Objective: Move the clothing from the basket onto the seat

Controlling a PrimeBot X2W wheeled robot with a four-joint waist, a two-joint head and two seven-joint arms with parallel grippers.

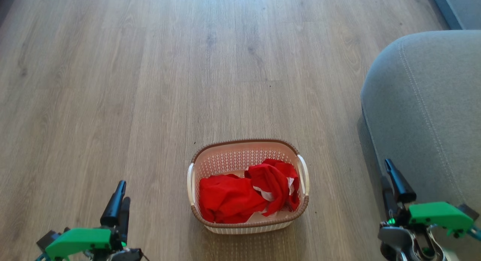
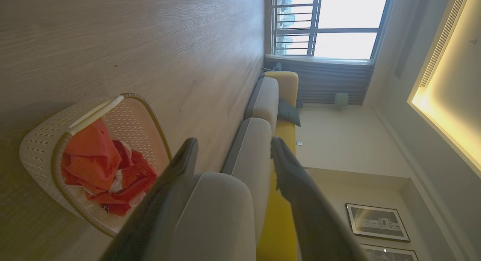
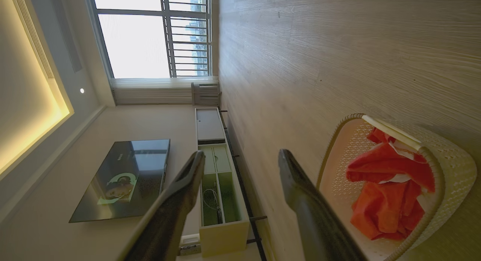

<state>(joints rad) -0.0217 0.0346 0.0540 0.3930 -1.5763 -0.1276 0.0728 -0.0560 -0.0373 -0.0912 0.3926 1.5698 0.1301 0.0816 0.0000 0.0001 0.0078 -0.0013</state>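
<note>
Red clothing point(image 1: 233, 199) lies in a cream basket point(image 1: 244, 142) on the wood floor point(image 1: 150, 84), with a grey seat point(image 1: 424, 103) to its right, while the left gripper point(image 1: 123, 191) and right gripper point(image 1: 386, 171) flank it, empty, with fingers spread.

Clothing point(image 1: 229, 199): bright red, one piece plain, the other with white trim.
Basket point(image 1: 240, 157): cream walls with a fine perforated pattern, brown woven-look rim, white handles.
Floor point(image 1: 150, 84): pale grey-brown wood grain, faint plank lines.
Seat point(image 1: 432, 103): grey fabric, paler double stitch lines.
Left tool point(image 1: 121, 195) and right tool point(image 1: 391, 174): black fingers, bright green housings.
Sofa back point(image 2: 287, 88): mustard yellow, with a dark grey-green cushion point(image 2: 288, 112) on it.
Picture point(image 2: 377, 221): black frame, white border.
TV point(image 3: 124, 178): dark screen, greenish reflection.
Cabinet point(image 3: 221, 231): white shell, green-tinted inside.
Wall point(image 3: 150, 122): cream.
Ceiling strip point(image 3: 45, 114): warm yellow glow.
</note>
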